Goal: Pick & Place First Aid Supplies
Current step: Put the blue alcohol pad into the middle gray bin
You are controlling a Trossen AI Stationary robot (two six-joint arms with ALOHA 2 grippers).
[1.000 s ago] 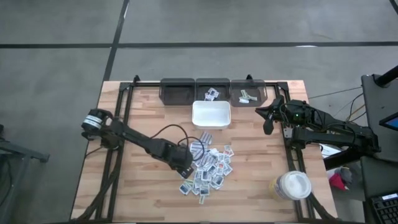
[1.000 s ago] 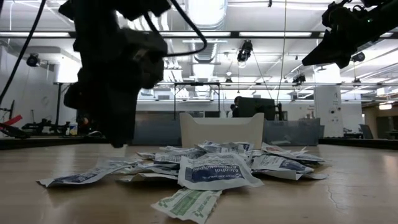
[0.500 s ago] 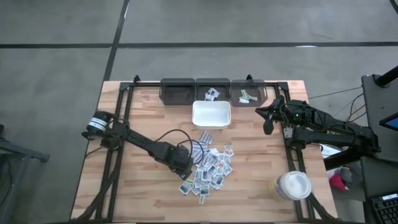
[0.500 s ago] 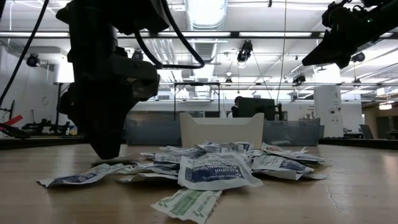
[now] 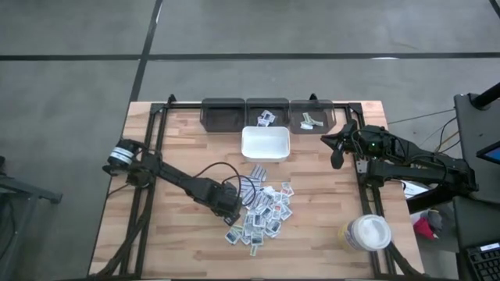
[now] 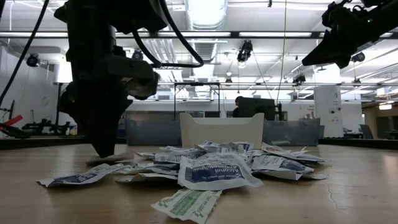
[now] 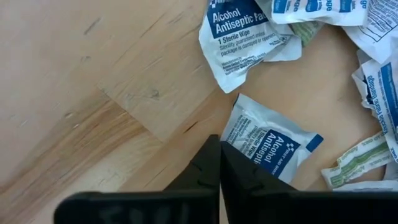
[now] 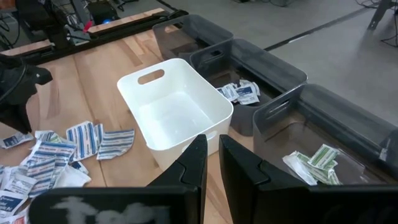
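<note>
The left claw (image 5: pixel 232 212) is down at the left edge of the pile of first aid packets (image 5: pixel 266 208), a little below the centre of the high view, on the wooden tabletop (image 5: pixel 180 144). In the left wrist view its two dark fingers (image 7: pixel 208 168) are pressed together, and their tip sits right at the corner of a white and blue "Alcohol Antiseptic" wipe packet (image 7: pixel 270 146). Whether that corner is caught between them cannot be told. A second wipe packet (image 7: pixel 242 34) lies crumpled in the upper middle of that view, and a greenish-striped strip (image 7: pixel 357 158) lies at the right edge. In the low view the claw's tip meets the tabletop at the left of the frame, beside the heap.

The right claw (image 5: pixel 337 152) hangs above the tabletop at the right of the high view, near the white tray (image 5: pixel 266 144) and well apart from the pile. Its fingers (image 8: pixel 196 162) stand nearly together with a thin slit between them, holding nothing.

Three dark bins line the top edge of the tabletop. The middle bin (image 5: pixel 268 115) and the right bin (image 5: pixel 312 117) each hold a few packets. A white-lidded jar (image 5: pixel 367 232) stands at the lower right.
</note>
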